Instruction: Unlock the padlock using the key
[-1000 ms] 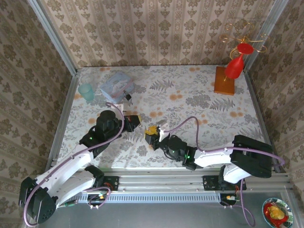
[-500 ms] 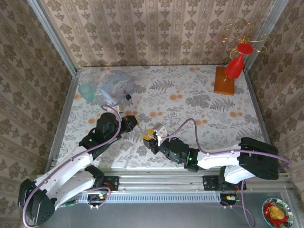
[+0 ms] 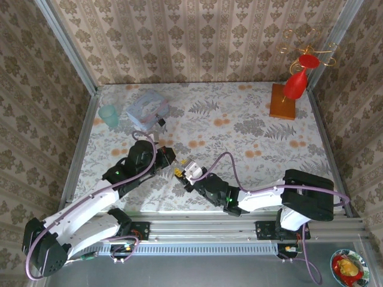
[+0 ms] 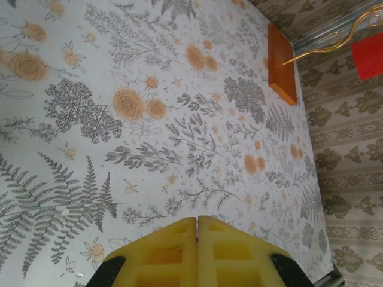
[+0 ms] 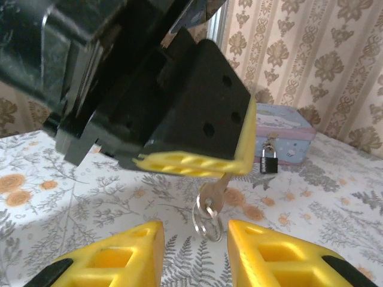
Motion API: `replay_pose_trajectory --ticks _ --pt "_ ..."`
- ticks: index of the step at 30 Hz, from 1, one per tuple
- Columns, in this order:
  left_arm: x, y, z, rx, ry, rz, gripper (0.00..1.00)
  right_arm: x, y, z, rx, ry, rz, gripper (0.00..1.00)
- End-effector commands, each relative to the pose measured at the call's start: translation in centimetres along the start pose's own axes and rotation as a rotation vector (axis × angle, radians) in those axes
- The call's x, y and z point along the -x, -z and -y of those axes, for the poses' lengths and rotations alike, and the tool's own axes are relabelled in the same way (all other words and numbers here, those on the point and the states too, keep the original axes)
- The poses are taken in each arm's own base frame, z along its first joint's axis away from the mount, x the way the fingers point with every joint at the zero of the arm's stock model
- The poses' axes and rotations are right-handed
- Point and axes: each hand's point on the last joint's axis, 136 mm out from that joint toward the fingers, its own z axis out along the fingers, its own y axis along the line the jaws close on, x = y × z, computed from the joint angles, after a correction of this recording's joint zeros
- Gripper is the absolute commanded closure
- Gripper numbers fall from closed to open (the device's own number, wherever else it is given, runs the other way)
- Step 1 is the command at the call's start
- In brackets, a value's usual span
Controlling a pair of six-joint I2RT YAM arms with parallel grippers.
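In the right wrist view the left gripper's yellow fingers [image 5: 197, 162] are shut on the blade of a silver key [image 5: 216, 192]. The key hangs down with its ring [image 5: 207, 222] below it. My right gripper [image 5: 194, 236] is open, one finger on each side of the ring, not touching it. The small black padlock [image 5: 268, 160] stands upright further back, against a pale blue tin [image 5: 284, 128]. From above, the left gripper [image 3: 170, 156] and right gripper [image 3: 180, 171] meet tip to tip, with the padlock [image 3: 160, 121] beyond them. In the left wrist view the left gripper [image 4: 197, 224] shows its pads pressed together.
The tin [image 3: 146, 107] and a teal cup [image 3: 109, 115] stand at the back left. A wooden block [image 3: 282, 101] carrying a red glass [image 3: 297, 84] on a gold wire stand sits at the back right. Floral cloth [image 3: 251, 137] covers the table between walls.
My right gripper has slid slightly left to the left gripper's tips. The left gripper has shifted slightly toward it with the key.
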Motion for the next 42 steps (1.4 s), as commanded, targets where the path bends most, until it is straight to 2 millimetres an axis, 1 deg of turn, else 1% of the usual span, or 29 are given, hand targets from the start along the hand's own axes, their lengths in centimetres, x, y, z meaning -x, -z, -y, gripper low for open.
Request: replay_pose_trajectory --ticks 1,8,12,19,21,27,33,36,42 --pt "0.2 0.3 0.3 0.021 0.022 0.009 1.00 1.5 -0.5 1.0 -0.093 0.039 0.044 0.65" --pt "-0.2 0.7 -0.1 0.039 0.027 0.008 1.00 0.6 -1.4 0.7 -0.106 0.052 0.013 0.62" --pt "-0.3 0.9 0.1 0.039 0.025 0.003 1.00 0.1 -1.9 0.8 -0.132 0.053 0.003 0.62" --pt "-0.5 1.0 -0.1 0.048 0.028 0.001 1.00 -0.1 -2.3 0.8 -0.154 0.062 -0.005 0.67" --pt "-0.5 1.0 0.0 0.047 0.028 0.002 1.00 -0.2 -2.5 0.7 -0.155 0.069 -0.014 0.67" --pt "-0.3 1.2 0.1 0.044 0.028 0.008 1.00 -1.2 -2.8 0.8 -0.174 0.078 -0.034 0.65" --pt "-0.3 1.2 0.1 0.045 0.027 0.009 1.00 -1.3 -2.9 0.7 -0.185 0.092 -0.036 0.64" --pt "-0.4 1.1 0.1 0.046 0.028 0.009 1.00 -1.3 -2.8 0.9 -0.198 0.087 -0.033 0.66" --pt "-0.6 1.0 -0.1 0.053 0.029 0.002 1.00 -1.1 -2.9 0.9 -0.193 0.076 -0.026 0.74"
